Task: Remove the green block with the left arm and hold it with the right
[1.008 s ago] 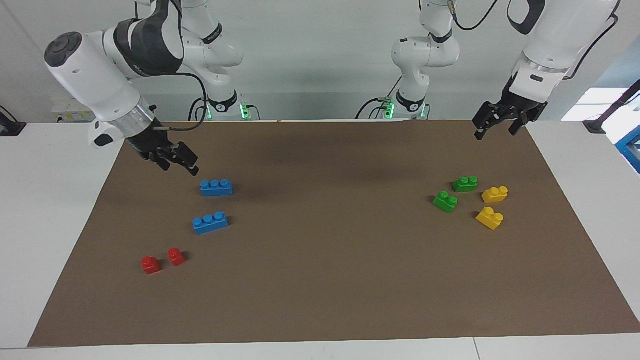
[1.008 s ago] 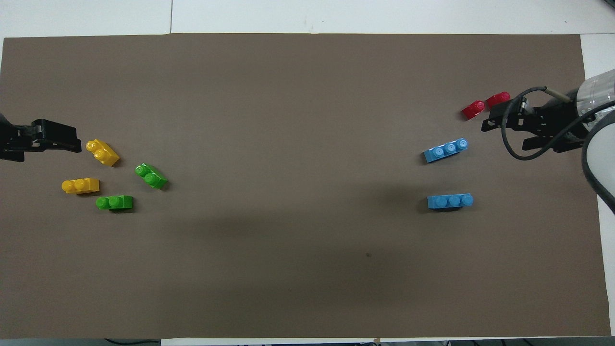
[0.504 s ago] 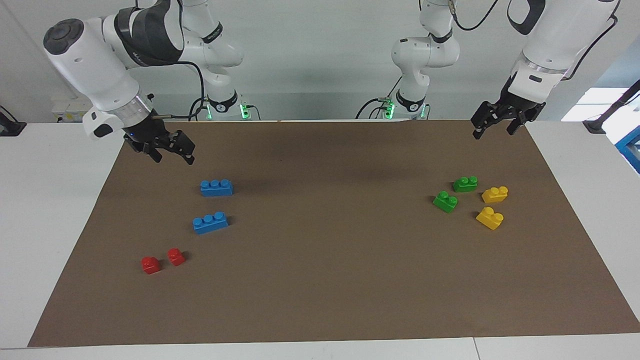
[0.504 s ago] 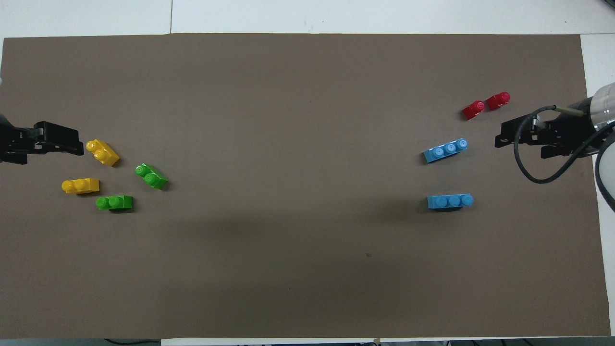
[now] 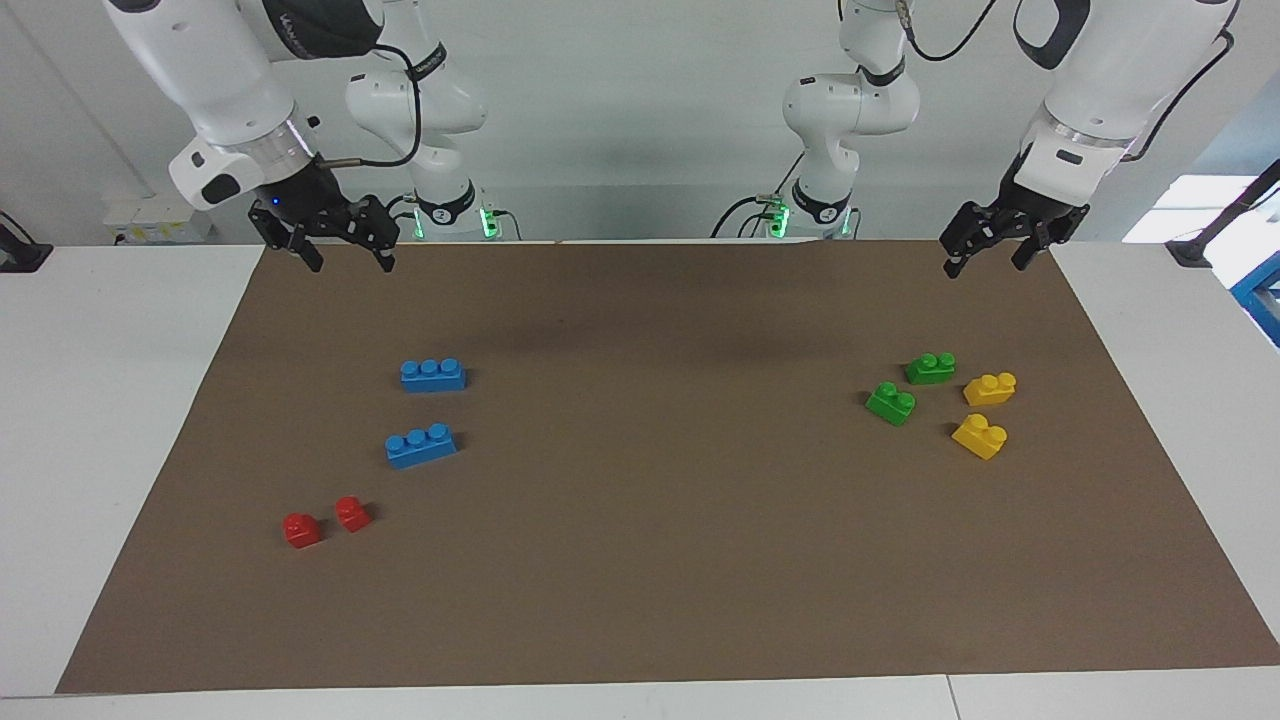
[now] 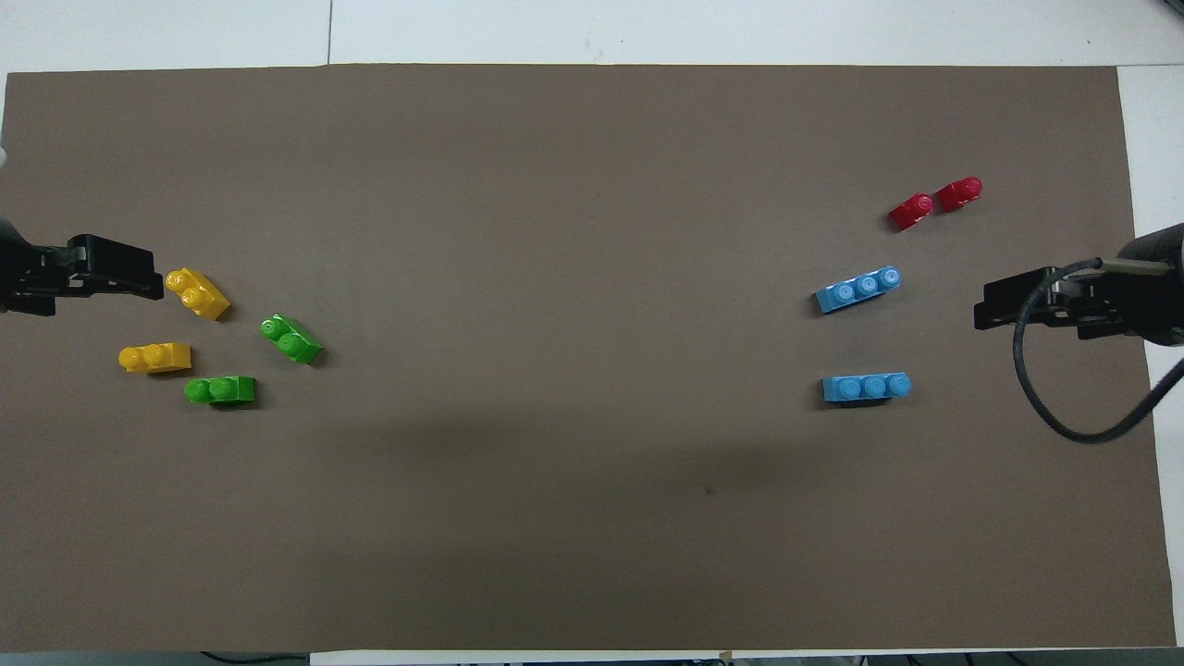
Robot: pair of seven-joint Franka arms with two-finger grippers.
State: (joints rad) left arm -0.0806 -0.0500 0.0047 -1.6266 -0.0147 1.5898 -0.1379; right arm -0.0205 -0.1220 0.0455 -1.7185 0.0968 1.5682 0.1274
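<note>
Two green blocks lie on the brown mat (image 5: 650, 560) at the left arm's end. One green block (image 5: 930, 368) (image 6: 220, 389) is nearer to the robots than the other (image 5: 890, 402) (image 6: 290, 339). My left gripper (image 5: 985, 262) (image 6: 153, 280) is open and empty, raised over the mat's edge at that end, apart from both green blocks. My right gripper (image 5: 350, 262) (image 6: 982, 310) is open and empty, raised over the mat's edge at the right arm's end.
Two yellow bricks (image 5: 989, 388) (image 5: 979, 436) lie beside the green blocks. Two blue three-stud bricks (image 5: 432, 375) (image 5: 421, 445) and two small red bricks (image 5: 301, 530) (image 5: 352, 513) lie at the right arm's end.
My right gripper has risen and drawn back from beside the blue bricks toward its own base. My left gripper has barely moved. No brick has moved.
</note>
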